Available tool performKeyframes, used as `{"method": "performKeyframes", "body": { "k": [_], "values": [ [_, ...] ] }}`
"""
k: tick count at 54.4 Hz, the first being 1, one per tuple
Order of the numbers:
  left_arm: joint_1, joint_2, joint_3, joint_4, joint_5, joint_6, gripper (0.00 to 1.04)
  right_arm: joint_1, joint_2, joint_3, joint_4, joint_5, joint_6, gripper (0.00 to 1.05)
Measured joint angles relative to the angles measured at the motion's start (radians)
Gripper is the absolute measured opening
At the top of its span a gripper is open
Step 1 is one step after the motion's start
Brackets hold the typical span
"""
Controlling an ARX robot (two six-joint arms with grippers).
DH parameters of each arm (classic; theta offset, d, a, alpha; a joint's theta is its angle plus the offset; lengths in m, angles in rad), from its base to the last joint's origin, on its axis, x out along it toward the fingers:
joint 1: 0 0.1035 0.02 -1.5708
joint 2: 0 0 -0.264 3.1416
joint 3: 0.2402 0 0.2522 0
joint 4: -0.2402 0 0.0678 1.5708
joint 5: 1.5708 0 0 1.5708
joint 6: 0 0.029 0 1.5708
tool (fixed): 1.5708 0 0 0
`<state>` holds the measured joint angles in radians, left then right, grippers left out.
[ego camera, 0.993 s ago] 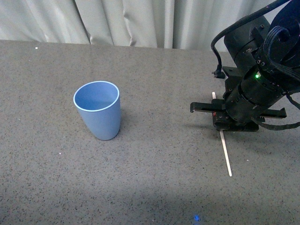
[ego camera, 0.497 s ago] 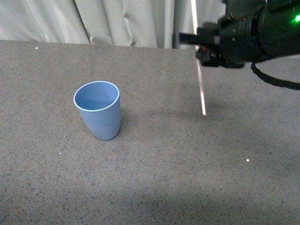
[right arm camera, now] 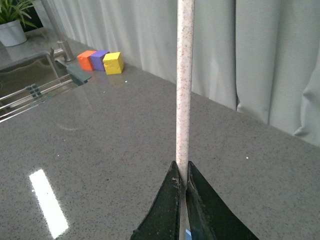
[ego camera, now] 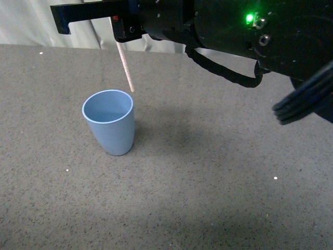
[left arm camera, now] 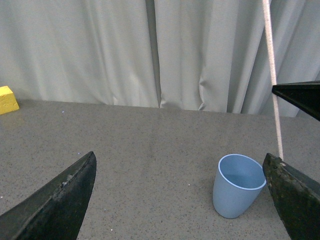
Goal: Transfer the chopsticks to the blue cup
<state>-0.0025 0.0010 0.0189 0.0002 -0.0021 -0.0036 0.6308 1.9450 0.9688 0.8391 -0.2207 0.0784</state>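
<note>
The light-blue cup (ego camera: 109,127) stands upright on the grey table and also shows in the left wrist view (left arm camera: 238,185). My right gripper (ego camera: 118,22) is shut on the chopsticks (ego camera: 125,69), a thin cream-white stick hanging nearly upright, its lower tip just above and behind the cup's rim. In the right wrist view the stick (right arm camera: 182,90) is pinched between the black fingers of that gripper (right arm camera: 183,175). The stick also shows in the left wrist view (left arm camera: 272,80). My left gripper (left arm camera: 182,195) is open and empty, some way from the cup, with its jaws wide apart.
A grey curtain (ego camera: 156,39) hangs behind the table. A yellow block (left arm camera: 7,99) sits at the table's far edge. In the right wrist view orange, purple and yellow blocks (right arm camera: 100,60) stand beside a metal sink (right arm camera: 35,85), with a potted plant (right arm camera: 12,22) behind.
My right arm has swung left across the table with the stick, from the right side to just above the cup. The cup has not moved.
</note>
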Motion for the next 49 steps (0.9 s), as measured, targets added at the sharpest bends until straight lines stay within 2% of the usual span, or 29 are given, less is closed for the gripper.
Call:
{"method": "performKeyframes", "body": {
  "k": [13,31,33,38,49],
  "values": [
    [0.0,0.0,0.0,0.0,0.0,0.0,0.98,0.018,0.174,0.093,0.025,-0.006,0.001,0.01],
    [0.0,0.0,0.0,0.0,0.0,0.0,0.98,0.026,0.236,0.122,0.023,-0.001,0.008,0.01],
    [0.0,0.0,0.0,0.0,0.0,0.0,0.98,0.026,0.237,0.122,0.023,-0.002,0.008,0.06],
    [0.0,0.0,0.0,0.0,0.0,0.0,0.98,0.026,0.236,0.121,0.024,-0.003,0.021,0.28],
    [0.0,0.0,0.0,0.0,0.0,0.0,0.98,0.018,0.206,0.098,0.04,0.001,0.049,0.58]
  ]
}}
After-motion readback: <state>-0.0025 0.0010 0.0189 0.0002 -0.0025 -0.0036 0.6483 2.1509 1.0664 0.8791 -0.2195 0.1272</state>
